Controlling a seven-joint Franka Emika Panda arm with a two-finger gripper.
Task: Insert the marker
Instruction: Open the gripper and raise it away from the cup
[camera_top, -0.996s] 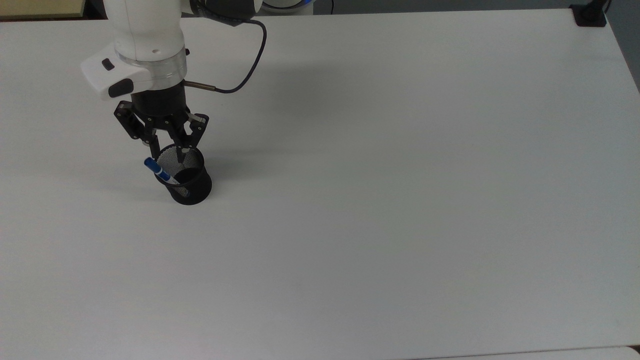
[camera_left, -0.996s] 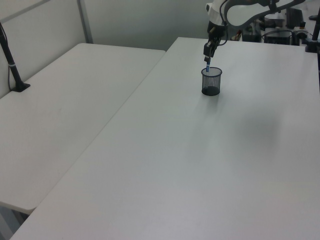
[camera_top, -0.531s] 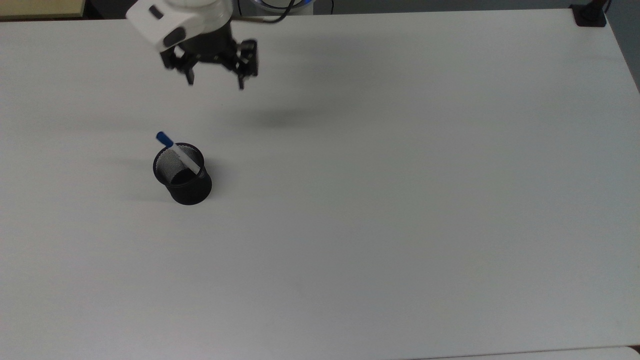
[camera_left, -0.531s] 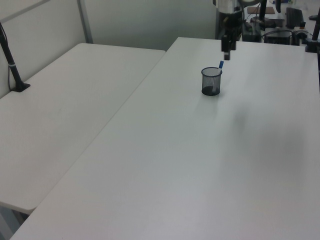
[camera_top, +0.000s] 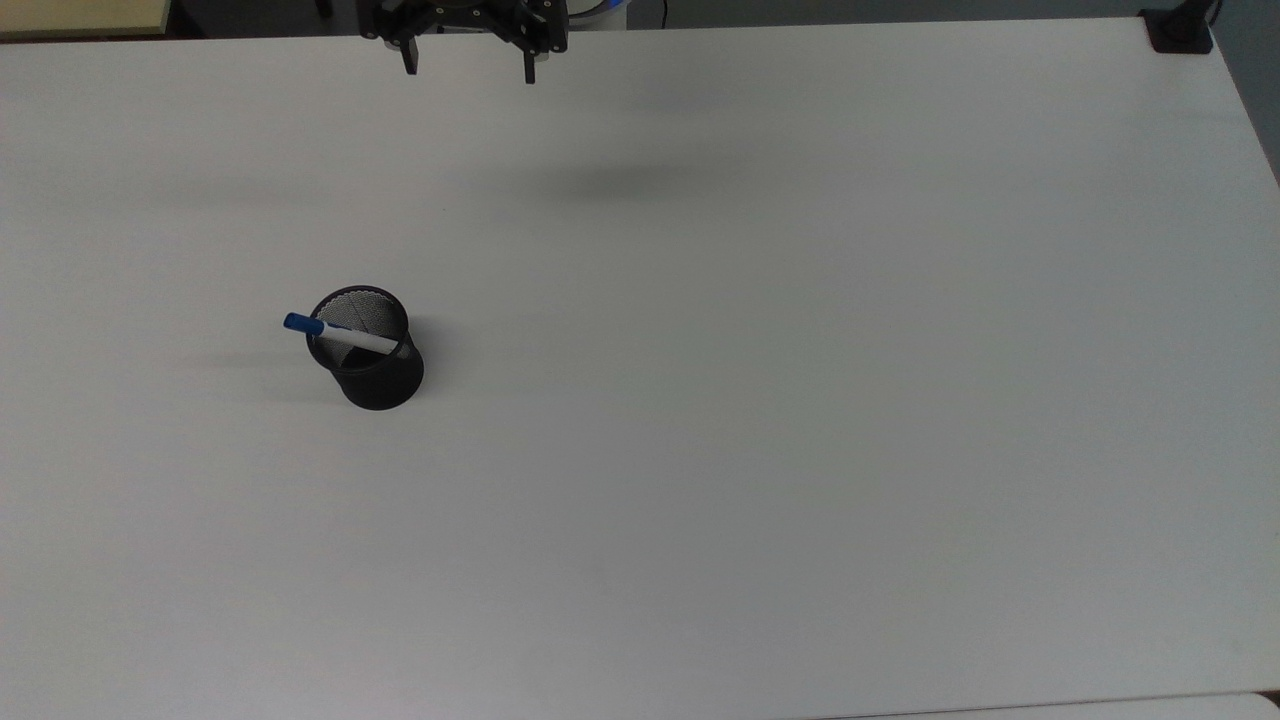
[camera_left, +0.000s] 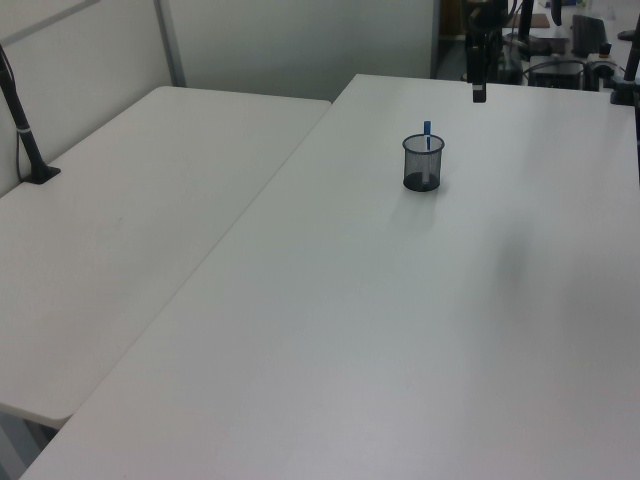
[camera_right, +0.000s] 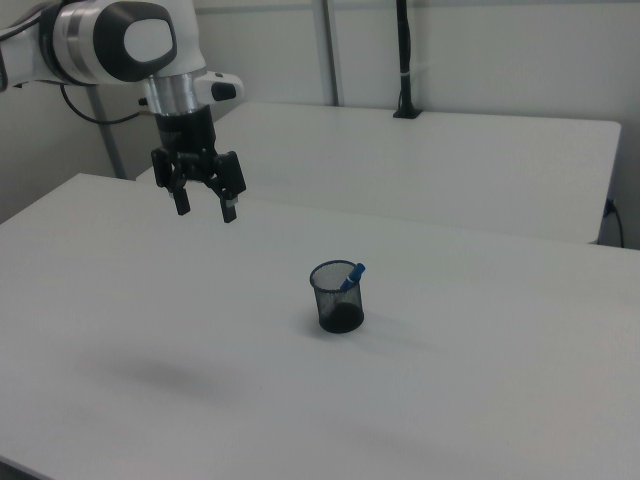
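The slim white-barrelled marker with a blue cap (camera_top: 340, 336) stands inside the black wire-mesh cup (camera_top: 371, 356), leaning on the cup's rim; in the top view the blue cap sticks out over the rim toward the top view's left; in the right view the cap (camera_right: 354, 272) pokes out toward the right view's right; in the left view the blue end (camera_left: 427, 129) rises just above the cup (camera_left: 423, 164).

The cup sits upright on the wide white surface (camera_top: 800, 400); a second white table (camera_left: 120, 240) stands beside it on the left view's left.

The black two-finger gripper (camera_top: 467, 66) is well apart from the marker, at the top edge of the top view and raised above the surface; its fingers are spread wide with nothing between them; in the right view the gripper (camera_right: 205, 211) hangs under the white arm (camera_right: 120, 40), toward the right view's left of the cup (camera_right: 338, 299) and higher than it; in the left view one dark finger (camera_left: 479, 85) shows beyond the cup.
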